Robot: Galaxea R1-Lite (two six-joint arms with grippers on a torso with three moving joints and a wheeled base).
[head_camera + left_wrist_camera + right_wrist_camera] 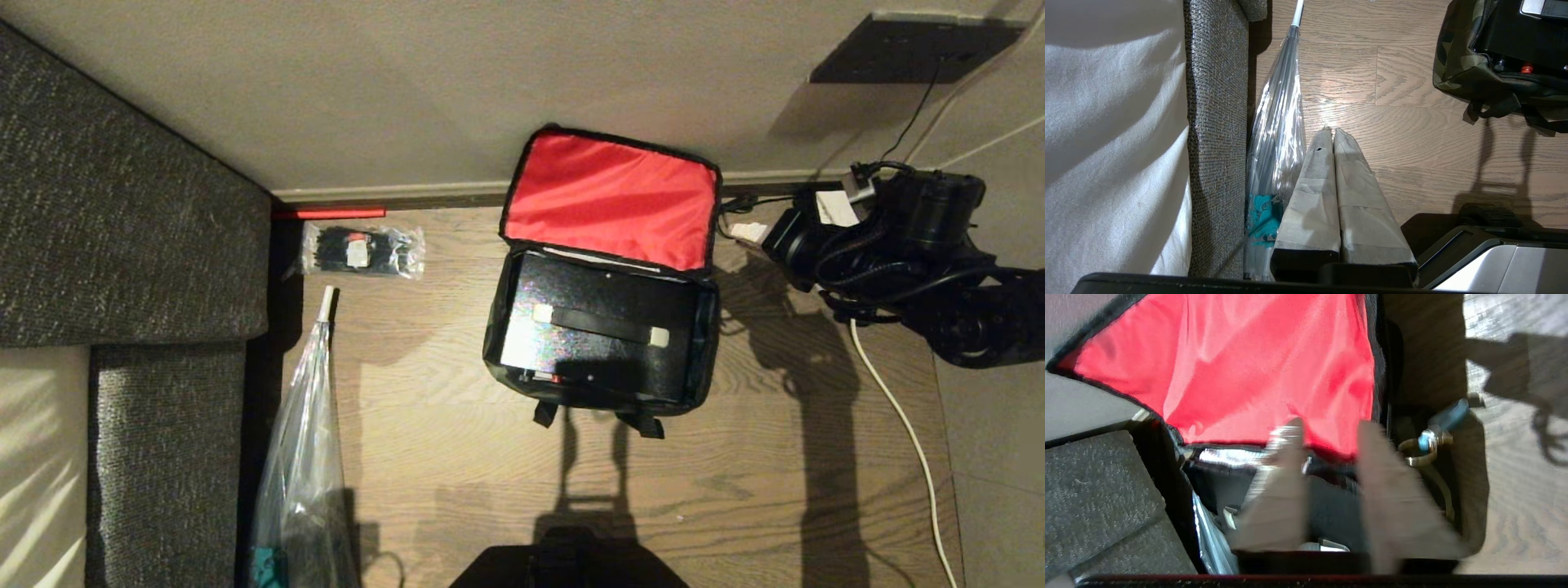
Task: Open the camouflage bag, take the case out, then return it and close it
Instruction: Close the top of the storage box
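Wooden floor (457, 457) carried the green camouflage fabric bag (1457, 69) by the wall, red lid open, flat black hard case (604, 343) inside. Right pincer (1331, 449) hovered beside the lid, fingers parted, empty. Left pincer (1333, 134) hung closed near the sofa (122, 245).

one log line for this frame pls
camouflage bag: lid open | case: inside bag | right end effector: open, empty, by lid | left end effector: shut, parked

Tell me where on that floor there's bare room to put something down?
Bare wood lies between the clear umbrella and the camouflage bag, and in front of the bag. Crowded: by the wall, where the packet of ties lies, and right of the bag, with cables.
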